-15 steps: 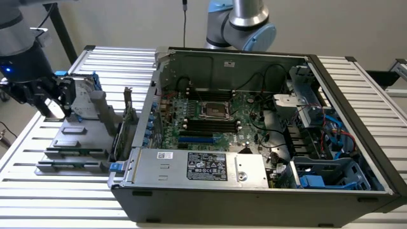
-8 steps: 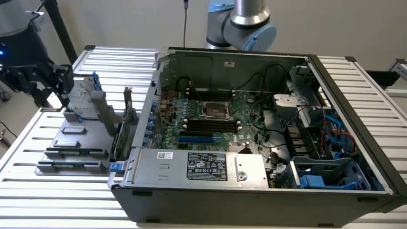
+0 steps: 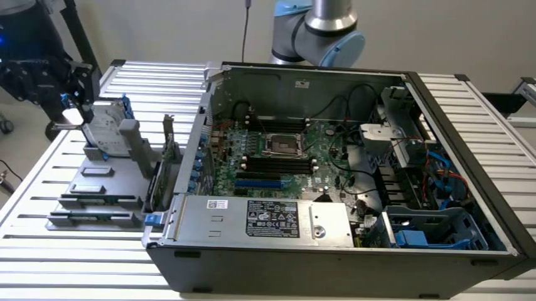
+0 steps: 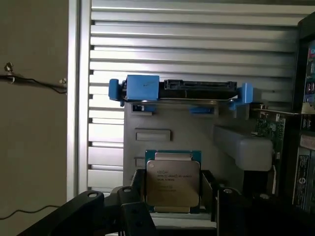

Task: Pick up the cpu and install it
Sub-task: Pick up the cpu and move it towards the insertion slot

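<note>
Exterior view, starting from its left: the pincer (image 3: 74, 114) hangs at ten o'clock of the frame, over the far end of a grey tray (image 3: 113, 179) on the slatted worktop (image 3: 50, 263). A bright sliver shows between its tips. Wrist view makes plain that this is the cpu (image 4: 172, 183), a small square chip with a silvery lid and a green rim. The two dark fingers (image 4: 210, 191) sit against its opposite edges. So the pincer is pinching the cpu, spread wide because the chip is wide, and the chip looks lifted off the tray.

Just at three o'clock of the pincer stands the hard drive (image 3: 105, 128), upright in its blue frame. Memory sticks (image 3: 96, 202) lie in the tray toward six o'clock. Farther right, the open computer case (image 3: 335, 263) holds the motherboard (image 3: 322, 141). Its square socket (image 3: 282, 145) is well apart from the pincer, at about three o'clock from it.

The step in hand seems to be the carry. To do it well, I judge, the grip should bear on the edges only, with the chip flat and level. The path should pass the hard drive and the case wall without a knock. Slow, even motion suits such an edge hold, since a jolt could twist the chip.
</note>
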